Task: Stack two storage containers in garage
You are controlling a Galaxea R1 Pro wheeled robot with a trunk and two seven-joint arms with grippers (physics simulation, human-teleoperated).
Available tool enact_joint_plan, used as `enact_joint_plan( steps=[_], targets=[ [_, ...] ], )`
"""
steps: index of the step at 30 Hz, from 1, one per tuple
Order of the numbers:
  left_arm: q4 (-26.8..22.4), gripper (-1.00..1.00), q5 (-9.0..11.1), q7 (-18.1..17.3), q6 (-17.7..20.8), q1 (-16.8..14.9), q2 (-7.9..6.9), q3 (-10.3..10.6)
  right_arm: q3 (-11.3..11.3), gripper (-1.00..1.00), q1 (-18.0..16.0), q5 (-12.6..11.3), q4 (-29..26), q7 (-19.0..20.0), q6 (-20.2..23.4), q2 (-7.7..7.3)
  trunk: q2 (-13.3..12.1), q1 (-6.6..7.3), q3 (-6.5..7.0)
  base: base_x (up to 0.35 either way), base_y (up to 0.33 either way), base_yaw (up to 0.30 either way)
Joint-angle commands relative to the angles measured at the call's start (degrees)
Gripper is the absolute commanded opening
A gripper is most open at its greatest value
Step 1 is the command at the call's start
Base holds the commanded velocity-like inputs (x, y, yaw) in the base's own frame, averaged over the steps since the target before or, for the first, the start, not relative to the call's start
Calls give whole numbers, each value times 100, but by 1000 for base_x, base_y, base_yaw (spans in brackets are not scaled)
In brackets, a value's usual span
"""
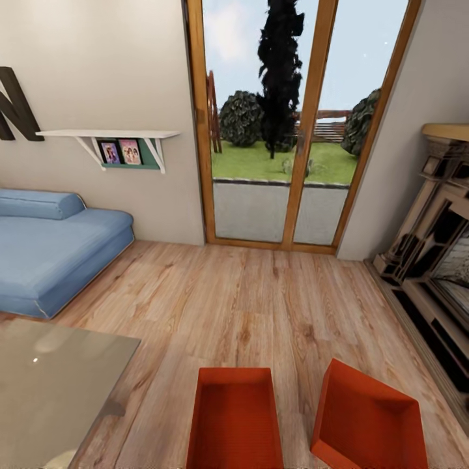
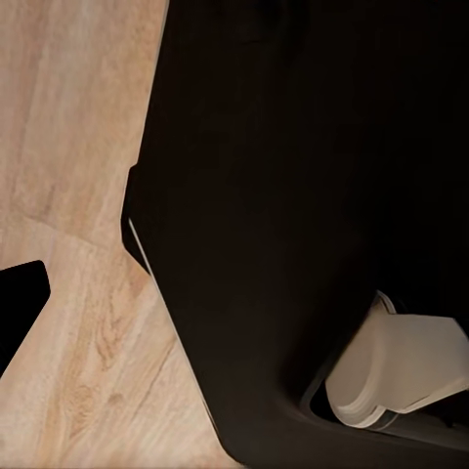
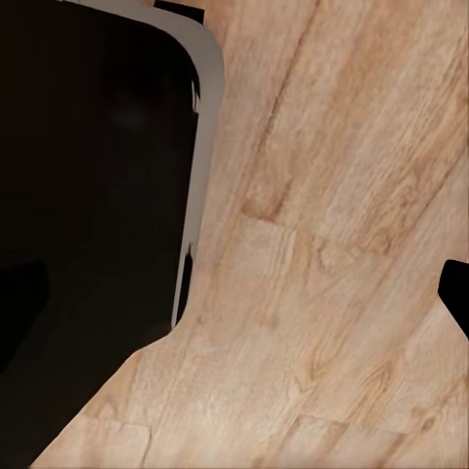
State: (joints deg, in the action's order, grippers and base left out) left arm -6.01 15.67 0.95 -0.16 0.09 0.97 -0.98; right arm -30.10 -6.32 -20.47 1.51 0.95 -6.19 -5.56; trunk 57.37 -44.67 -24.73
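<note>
Two orange-red storage containers stand on the living room's light wood-plank floor (image 1: 247, 306), at the near edge of the head view. The left container (image 1: 236, 417) lies square to me. The right container (image 1: 368, 423) is turned at an angle. Both are open at the top and look empty. In the left wrist view one dark fingertip (image 2: 21, 308) of my left gripper shows at the frame's edge over the planks. In the right wrist view one dark fingertip (image 3: 456, 293) of my right gripper shows the same way. Each stands far from the frame's middle, holding nothing.
A glass-topped table (image 1: 52, 384) stands near left and a blue sofa (image 1: 52, 254) behind it. Wood-framed glass doors (image 1: 280, 130) are straight ahead. The fireplace (image 1: 436, 260) lines the right wall. My dark body (image 2: 293, 195) (image 3: 88, 195) looms in both wrist views.
</note>
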Motion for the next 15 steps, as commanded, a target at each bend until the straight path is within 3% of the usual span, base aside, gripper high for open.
enact_joint_plan(
  steps=[1, 15],
  targets=[
    [-9, 100, 23, 10, -2, 3, 3, -7, -48, 100, -5, -54, 16, 10, -32, 2, 3, 0, -14, 0, 0, 0],
    [-10, 100, 23, 10, -2, 3, -1, -7, -41, 100, -7, -51, 16, 38, -70, -6, 3, 0, -143, 0, 0, -11]
  ],
)
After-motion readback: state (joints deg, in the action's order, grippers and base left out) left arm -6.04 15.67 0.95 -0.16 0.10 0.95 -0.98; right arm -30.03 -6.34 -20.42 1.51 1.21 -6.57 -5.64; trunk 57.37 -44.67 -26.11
